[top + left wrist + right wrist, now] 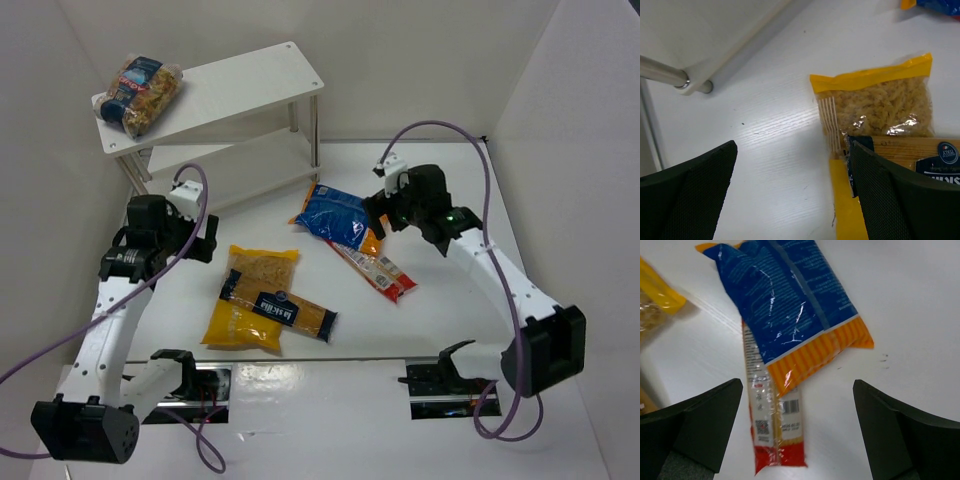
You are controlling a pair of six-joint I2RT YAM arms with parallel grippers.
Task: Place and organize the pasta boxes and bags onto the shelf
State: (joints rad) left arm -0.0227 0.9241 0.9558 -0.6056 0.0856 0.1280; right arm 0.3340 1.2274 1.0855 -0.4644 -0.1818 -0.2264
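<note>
Left gripper [203,243] and right gripper [378,216] hover open and empty before the shelf [250,85]. Spiral-pasta bag [140,93] lies on its top board. Blue bag [338,215], red-and-clear pack [385,272], big yellow bag [235,325] and long yellow pack [300,313] lie on the counter [420,322] before it.

Glossy crinkled plastic blue bag [790,305]; smooth white matt table [910,300].

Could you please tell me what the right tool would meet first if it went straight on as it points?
Probably the blue bag with orange end, lying between the right tool's open fingers and partly over the long red-and-clear pack; depth is unclear.
</note>
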